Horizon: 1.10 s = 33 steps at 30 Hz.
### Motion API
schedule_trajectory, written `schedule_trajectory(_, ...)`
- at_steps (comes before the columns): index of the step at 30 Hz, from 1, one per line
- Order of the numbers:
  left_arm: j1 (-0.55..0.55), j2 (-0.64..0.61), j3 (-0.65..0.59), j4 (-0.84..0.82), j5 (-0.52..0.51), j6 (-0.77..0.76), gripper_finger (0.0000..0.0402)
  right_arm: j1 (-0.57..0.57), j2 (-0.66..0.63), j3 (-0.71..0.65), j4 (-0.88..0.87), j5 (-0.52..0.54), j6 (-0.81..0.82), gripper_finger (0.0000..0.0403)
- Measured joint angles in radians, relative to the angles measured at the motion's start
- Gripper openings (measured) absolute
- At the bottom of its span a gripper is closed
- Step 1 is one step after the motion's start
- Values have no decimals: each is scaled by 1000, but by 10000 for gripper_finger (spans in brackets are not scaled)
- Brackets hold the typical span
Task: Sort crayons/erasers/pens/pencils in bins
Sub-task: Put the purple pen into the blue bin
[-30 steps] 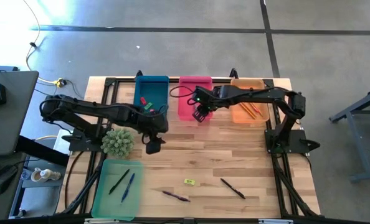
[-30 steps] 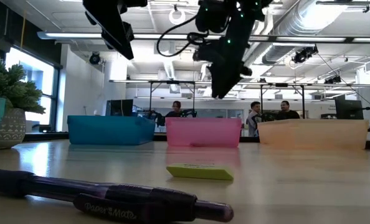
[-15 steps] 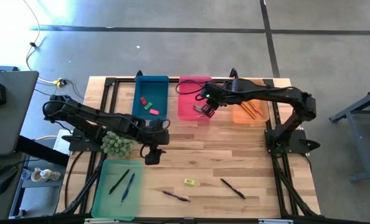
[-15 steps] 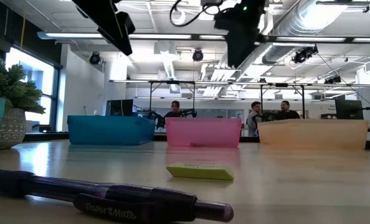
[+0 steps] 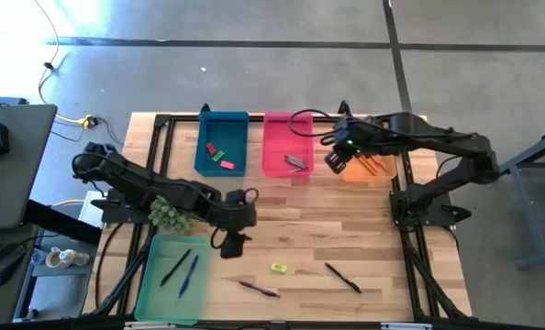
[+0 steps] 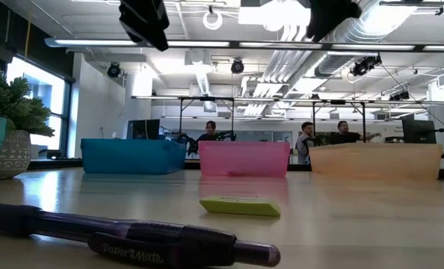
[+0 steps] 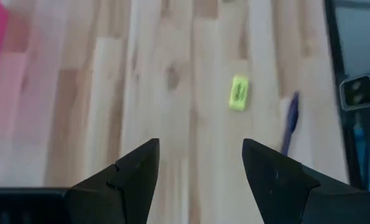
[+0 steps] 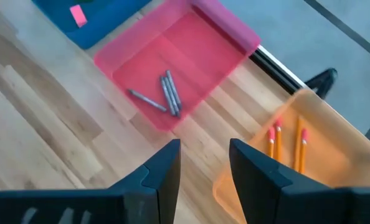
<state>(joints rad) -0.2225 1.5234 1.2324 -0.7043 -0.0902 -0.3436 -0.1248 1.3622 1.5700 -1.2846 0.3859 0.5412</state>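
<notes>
My left gripper (image 5: 234, 242) (image 7: 200, 149) is open and empty above the table's middle, a little short of a yellow-green eraser (image 5: 279, 268) (image 7: 239, 92) lying flat on the wood. A purple pen (image 5: 259, 289) (image 6: 132, 239) and a black pen (image 5: 343, 277) lie near the front edge. My right gripper (image 5: 335, 161) (image 8: 203, 147) is open and empty, high between the pink bin (image 5: 287, 137) and the orange bin (image 5: 383, 170). Grey crayons (image 8: 166, 92) lie in the pink bin, pencils (image 8: 288, 142) in the orange bin, and erasers (image 5: 219, 156) in the blue bin (image 5: 223, 130).
The mint green bin (image 5: 158, 298) at the front left holds two pens (image 5: 183, 269). A spiky green plant (image 5: 167, 213) stands at the table's left, beside my left arm. Bare wood lies between the row of bins and the loose things in front.
My left gripper has gone toward the table's near edge and a little right, toward the yellow-green eraser. My right gripper has gone from over the pink bin toward the table's right, to the gap beside the orange bin. The grey crayons now show uncovered in the pink bin.
</notes>
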Motion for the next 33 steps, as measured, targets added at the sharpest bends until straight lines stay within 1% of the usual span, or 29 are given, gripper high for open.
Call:
schedule_trajectory(3,-40,51,30,-47,-4,-22,216,27,-30,0,-52,33,42,128)
schedule_trajectory(4,-52,74,41,-39,-5,-32,216,35,-36,0,-74,48,55,128)
schedule_trajectory(7,-81,121,67,-71,-3,-88,216,52,-49,0,-115,83,88,128)
schedule_trajectory(16,-167,265,151,-82,0,-182,216,74,-49,-3,-149,84,110,128)
schedule_trajectory(25,-234,362,163,-76,-2,-247,216,74,-40,-3,-158,82,115,128)
schedule_trajectory(33,-273,433,162,-34,-10,-256,216,74,-40,-3,-167,73,136,128)
